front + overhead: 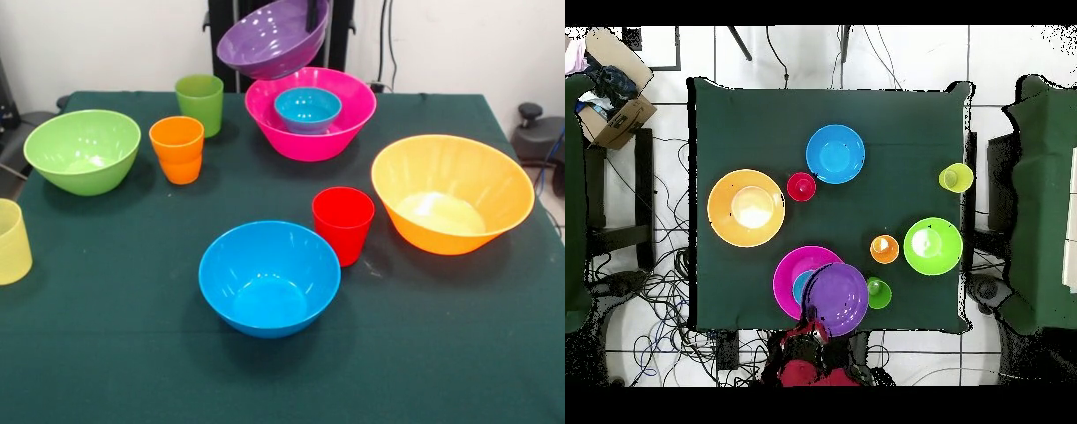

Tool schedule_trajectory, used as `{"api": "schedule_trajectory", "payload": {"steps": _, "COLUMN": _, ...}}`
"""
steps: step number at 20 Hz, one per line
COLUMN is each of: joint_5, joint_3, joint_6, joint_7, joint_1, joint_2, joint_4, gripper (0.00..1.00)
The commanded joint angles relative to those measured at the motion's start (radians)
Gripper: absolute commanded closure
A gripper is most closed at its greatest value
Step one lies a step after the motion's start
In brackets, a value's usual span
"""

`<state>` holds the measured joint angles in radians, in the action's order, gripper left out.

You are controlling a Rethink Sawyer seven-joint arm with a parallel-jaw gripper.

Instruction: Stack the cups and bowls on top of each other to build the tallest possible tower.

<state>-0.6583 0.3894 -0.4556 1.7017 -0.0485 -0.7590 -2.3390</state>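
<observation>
Bowls, largest first: orange bowl (452, 193) at the front view's right; pink bowl (311, 113) holding the small blue bowl (307, 109); purple bowl (273, 37) tilted in the air above the pink bowl's rim; lime bowl (82, 149); large blue bowl (269, 277) on the desk (132, 353). Cups stand apart. Pincer closed on the purple bowl.

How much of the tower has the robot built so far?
Just the start. The small blue bowl sits inside the pink bowl. The purple bowl is up in the air, tilted above them. The big blue bowl, orange bowl, lime bowl and all four cups are spread around the table, unstacked.
</observation>
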Motion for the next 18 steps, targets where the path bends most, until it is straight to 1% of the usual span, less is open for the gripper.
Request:
{"api": "schedule_trajectory", "payload": {"steps": 1, "joint_5": 0.111, "joint_3": 0.051, "joint_6": -0.179, "joint_7": 0.124, "joint_1": -0.024, "joint_2": 0.237, "joint_4": 0.065, "gripper": 1.0}}
{"api": "schedule_trajectory", "payload": {"steps": 3, "joint_5": 0.125, "joint_3": 0.048, "joint_6": -0.209, "joint_7": 0.128, "joint_1": -0.021, "joint_2": 0.261, "joint_4": 0.065, "gripper": 1.0}}
{"api": "schedule_trajectory", "payload": {"steps": 5, "joint_5": 0.155, "joint_3": 0.059, "joint_6": -0.254, "joint_7": 0.121, "joint_1": -0.038, "joint_2": 0.305, "joint_4": 0.068, "gripper": 1.0}}
{"api": "schedule_trajectory", "payload": {"steps": 9, "joint_5": 0.188, "joint_3": 0.054, "joint_6": -0.307, "joint_7": 0.123, "joint_1": -0.051, "joint_2": 0.37, "joint_4": 0.072, "gripper": 1.0}}
{"api": "schedule_trajectory", "payload": {"steps": 14, "joint_5": 0.214, "joint_3": 0.047, "joint_6": -0.316, "joint_7": 0.141, "joint_1": -0.056, "joint_2": 0.397, "joint_4": 0.065, "gripper": 1.0}}
{"api": "schedule_trajectory", "payload": {"steps": 16, "joint_5": 0.206, "joint_3": 0.019, "joint_6": -0.311, "joint_7": 0.167, "joint_1": -0.035, "joint_2": 0.403, "joint_4": 0.062, "gripper": 1.0}}
{"api": "schedule_trajectory", "payload": {"steps": 18, "joint_5": 0.23, "joint_3": 0.016, "joint_6": -0.339, "joint_7": 0.176, "joint_1": -0.043, "joint_2": 0.423, "joint_4": 0.06, "gripper": 1.0}}
